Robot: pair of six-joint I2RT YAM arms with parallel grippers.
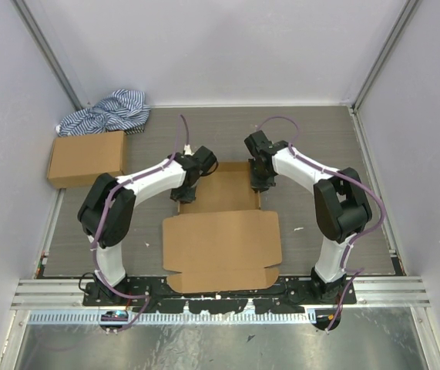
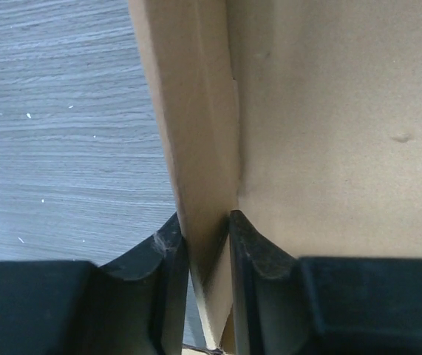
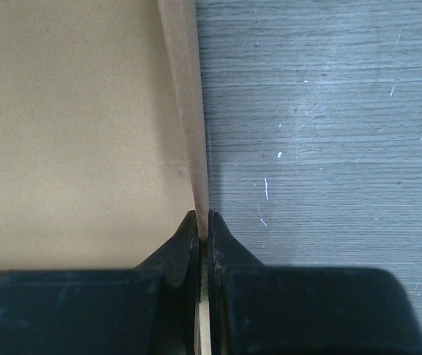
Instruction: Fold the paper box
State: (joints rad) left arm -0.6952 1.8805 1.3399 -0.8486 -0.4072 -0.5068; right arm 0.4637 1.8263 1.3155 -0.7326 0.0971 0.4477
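Observation:
The paper box (image 1: 221,245) lies in the middle of the table, a brown cardboard sheet with its wide lid panel flat toward me and a shallow tray part behind it. At the tray's left wall (image 2: 196,111) my left gripper (image 1: 185,193) straddles the doubled-over flap. In the left wrist view both fingers of the left gripper (image 2: 205,218) touch that flap. My right gripper (image 1: 260,185) is at the tray's right wall (image 3: 185,89). In the right wrist view the right gripper (image 3: 203,216) is shut tight on that thin upright wall.
A smaller ready-made cardboard box (image 1: 86,157) sits at the left side of the table. A blue striped cloth (image 1: 105,113) lies behind it in the back left corner. Grey walls enclose the table on three sides.

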